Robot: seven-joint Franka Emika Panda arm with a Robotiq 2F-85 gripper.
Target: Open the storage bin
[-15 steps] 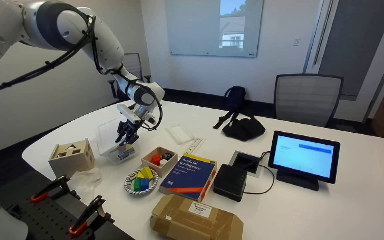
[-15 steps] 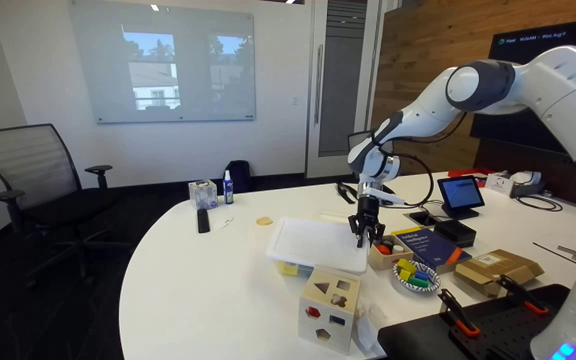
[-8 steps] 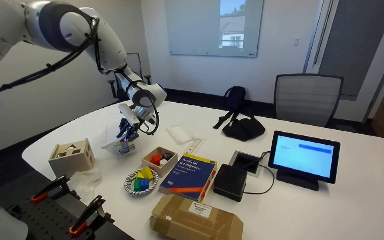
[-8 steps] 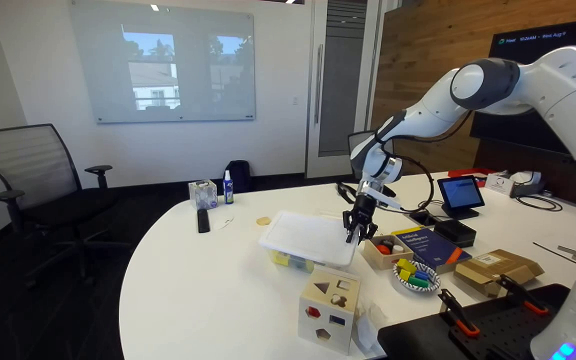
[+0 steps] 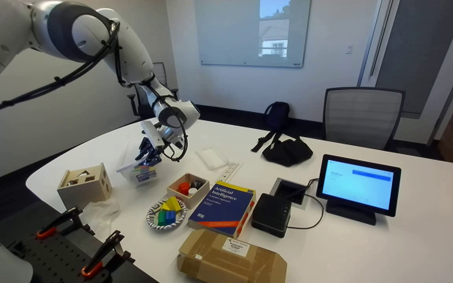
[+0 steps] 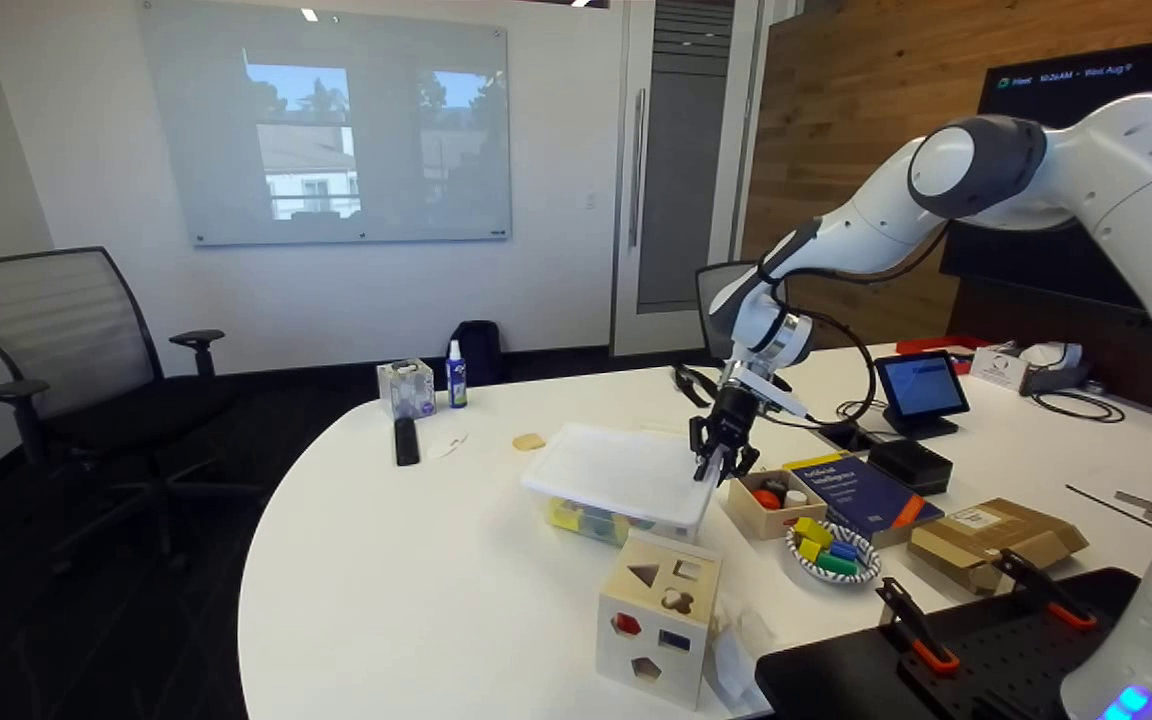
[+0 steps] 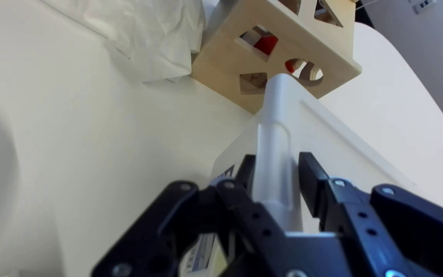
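Observation:
The storage bin is a translucent white plastic box with a flat lid. In both exterior views its body (image 5: 146,177) (image 6: 601,522) shows coloured items through the wall. The lid (image 6: 616,470) is on the box and looks slightly tilted; whether it is loose at any side cannot be seen. My gripper (image 5: 146,162) (image 6: 711,472) is at the lid's edge. In the wrist view my gripper (image 7: 277,165) has one finger on each side of the lid's rim (image 7: 277,154) and looks shut on it. The fingers hide part of the bin's labelled side (image 7: 202,250).
A wooden shape-sorter cube (image 6: 651,620) stands close beside the bin, with crumpled paper (image 5: 102,214) next to it. A wooden tray (image 5: 189,202), a patterned bowl (image 5: 150,220), a blue book (image 5: 222,206) and a loose clear plastic tray (image 5: 212,158) lie nearby.
Compared with one second ago, the bin and its lid have shifted along with my gripper, away from the wooden tray and cube. The gripper has tilted. Over the last half second the motion is small.

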